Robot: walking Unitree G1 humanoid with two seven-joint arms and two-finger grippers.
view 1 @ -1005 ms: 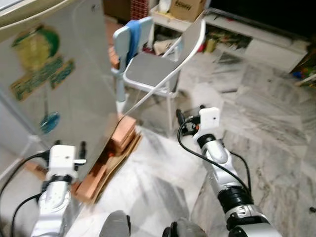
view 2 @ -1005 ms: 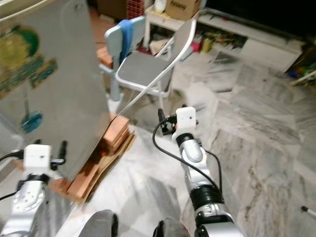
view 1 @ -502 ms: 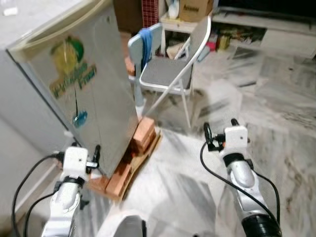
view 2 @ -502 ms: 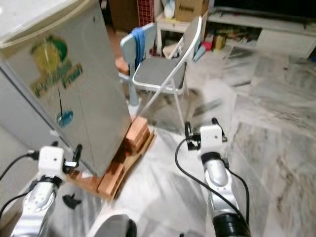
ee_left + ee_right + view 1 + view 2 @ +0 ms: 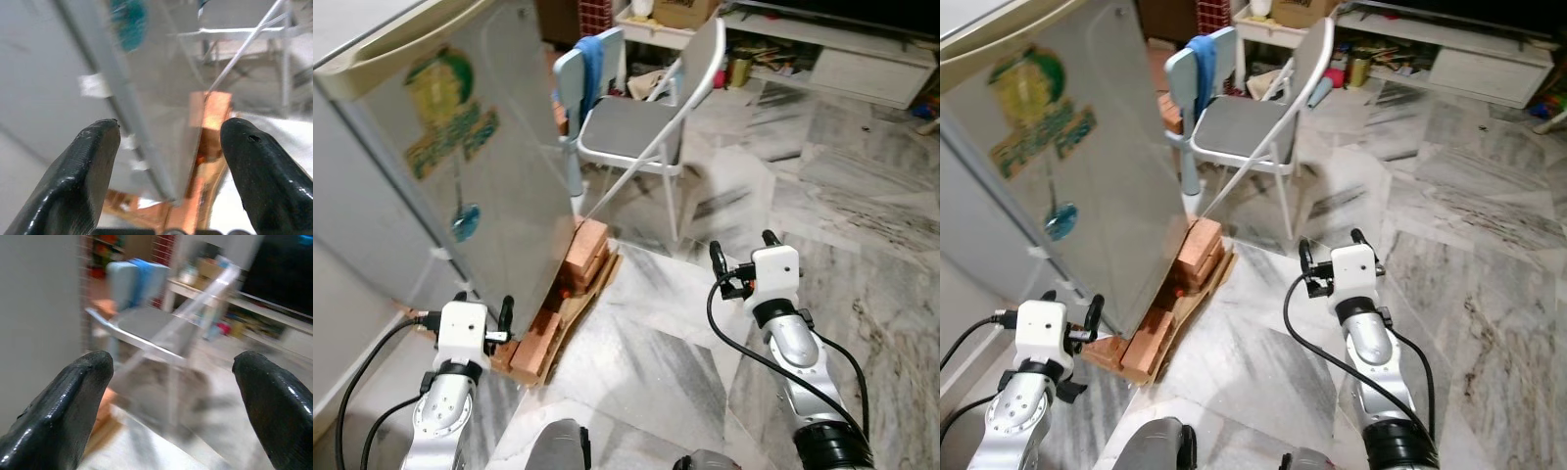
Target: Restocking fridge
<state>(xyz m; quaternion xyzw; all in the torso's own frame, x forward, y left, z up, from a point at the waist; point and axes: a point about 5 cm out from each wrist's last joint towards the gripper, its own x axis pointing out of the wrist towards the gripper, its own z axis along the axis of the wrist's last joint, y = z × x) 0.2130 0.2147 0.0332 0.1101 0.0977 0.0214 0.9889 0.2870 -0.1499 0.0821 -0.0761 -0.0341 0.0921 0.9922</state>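
Fridge stands at my left, door shut, raised on bricks and boards over the marble floor. My left gripper hangs just before its lower corner, fingers apart, nothing held. My right gripper floats over the floor facing the folding chair, fingers apart, empty.

The fridge stands at the left on a stack of bricks, with a folding chair behind and to its right. The left gripper is just before the fridge's lower corner; the right gripper is over the floor to the right, well apart.
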